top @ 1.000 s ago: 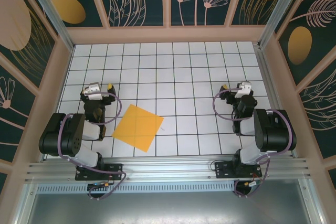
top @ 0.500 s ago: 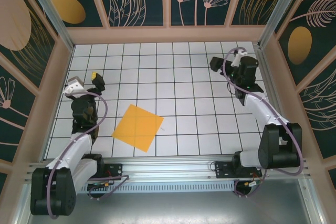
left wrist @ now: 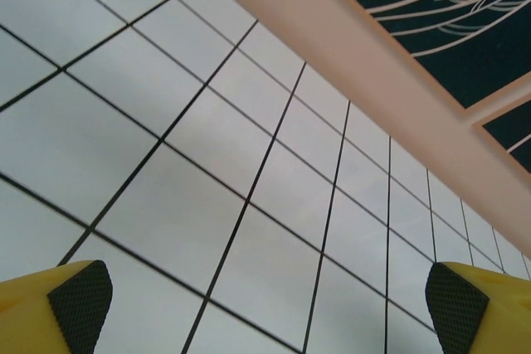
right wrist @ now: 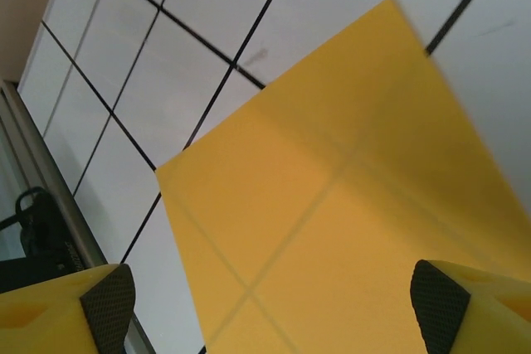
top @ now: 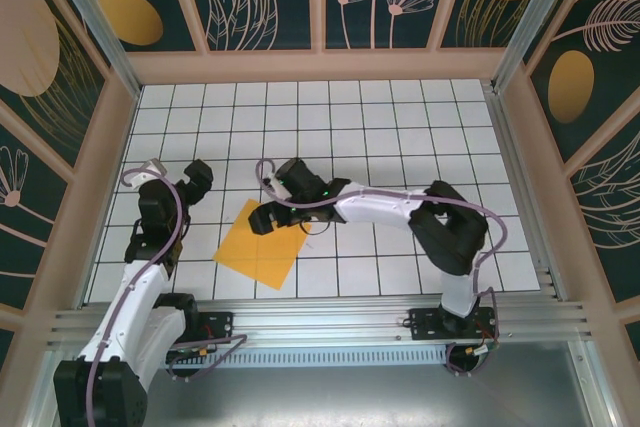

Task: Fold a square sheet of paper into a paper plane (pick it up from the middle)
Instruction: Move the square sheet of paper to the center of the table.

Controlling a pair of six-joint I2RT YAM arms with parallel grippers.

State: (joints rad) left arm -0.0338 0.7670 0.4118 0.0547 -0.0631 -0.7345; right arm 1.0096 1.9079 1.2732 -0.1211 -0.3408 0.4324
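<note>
Orange-yellow square sheet of paper (top: pixel 262 247) flat by the near edge of the bench (top: pixel 400 127)

From where I stood, the square sheet of paper lay unfolded on the white tiles. It was left of the middle and close to the near edge, with its corners turned so it sat like a diamond. The right arm (top: pixel 400 205) was stretched across the bench from the right side. It held the right tool (top: pixel 272 209) over the far part of the sheet, though I could not tell whether it touched. In the right wrist view the right tool (right wrist: pixel 270 304) had its yellow fingers spread wide apart, with nothing between them. The paper (right wrist: pixel 348 230) lay just below, crossed by faint darker lines. The left tool (top: pixel 178 175) hung near the left edge, apart from the sheet. In the left wrist view its fingers (left wrist: pixel 62 304) were spread wide over bare tiles, facing the far wall (left wrist: pixel 398 64).
</note>
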